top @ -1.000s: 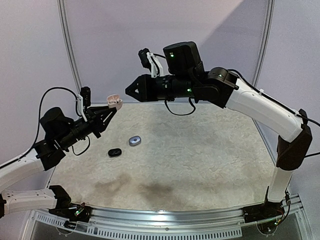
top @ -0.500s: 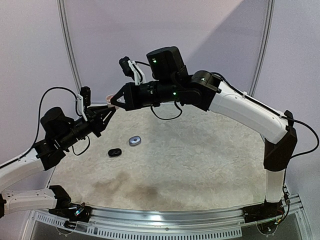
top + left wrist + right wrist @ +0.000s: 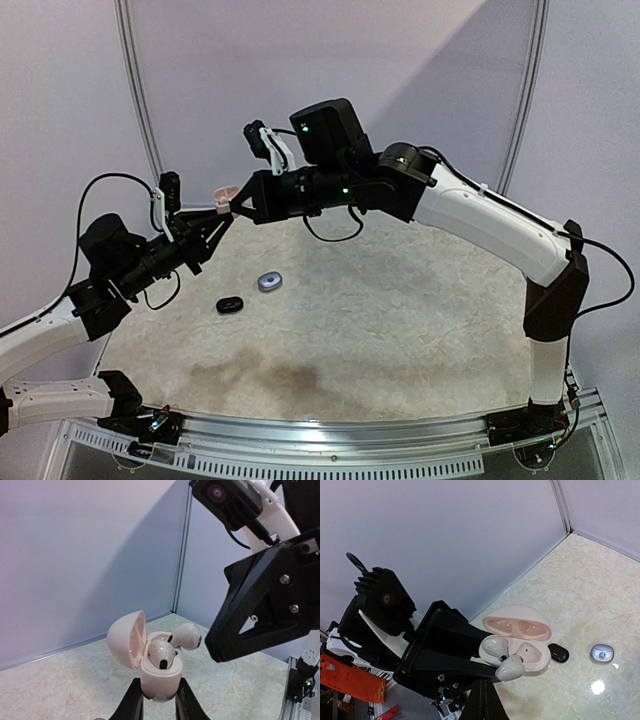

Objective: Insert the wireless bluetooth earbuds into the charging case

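Note:
A pale pink charging case [image 3: 160,677] stands upright, pinched at its base by my left gripper [image 3: 159,687], high over the table's left side. Its lid [image 3: 127,640] is flipped open. One white earbud [image 3: 161,656] sits in its slot. A second earbud [image 3: 187,636] lies tilted on the case's rim, sticking out sideways over the empty slot [image 3: 529,652]. My right gripper [image 3: 210,647] is shut, its tips right against that earbud [image 3: 511,669]. From above, both grippers meet at the case [image 3: 225,192].
On the table below lie a small black pebble-like case [image 3: 230,305] and a silvery grey one [image 3: 269,282], both shut; the right wrist view shows the black one [image 3: 559,652] and the grey one [image 3: 601,654] too. Walls stand close behind the left arm.
My right arm has swung left and down until its tips reach the held case, and its jaws have closed. The left arm and the case have stayed still.

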`<state>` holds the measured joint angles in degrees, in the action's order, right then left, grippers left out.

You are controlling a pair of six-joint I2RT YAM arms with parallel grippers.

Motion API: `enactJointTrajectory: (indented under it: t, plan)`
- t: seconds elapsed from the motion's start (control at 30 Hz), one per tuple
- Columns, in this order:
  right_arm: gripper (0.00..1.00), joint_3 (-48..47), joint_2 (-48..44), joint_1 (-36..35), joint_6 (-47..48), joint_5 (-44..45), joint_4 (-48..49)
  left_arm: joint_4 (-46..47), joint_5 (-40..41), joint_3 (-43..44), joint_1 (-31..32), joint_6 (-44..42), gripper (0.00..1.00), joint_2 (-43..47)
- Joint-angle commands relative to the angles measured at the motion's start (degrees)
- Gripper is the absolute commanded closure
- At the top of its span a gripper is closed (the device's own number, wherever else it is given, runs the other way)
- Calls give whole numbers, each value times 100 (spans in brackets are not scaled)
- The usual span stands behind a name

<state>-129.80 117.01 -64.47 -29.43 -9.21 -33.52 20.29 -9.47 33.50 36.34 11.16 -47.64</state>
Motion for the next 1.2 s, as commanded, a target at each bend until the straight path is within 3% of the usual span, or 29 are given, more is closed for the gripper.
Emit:
enactJointTrajectory:
  t: [0.0,1.0,1.17]
  plan:
    - [100,-97,100,98,-31,239,-180,188,-194,52,66,-80,100,2]
    - [100,-99,-62,297,-65,452,-448,411,-885,-26,128,-250,100,4]
    - [100,-75,-259,326,85,858,-885,291,-945,-57,128,-319,100,39]
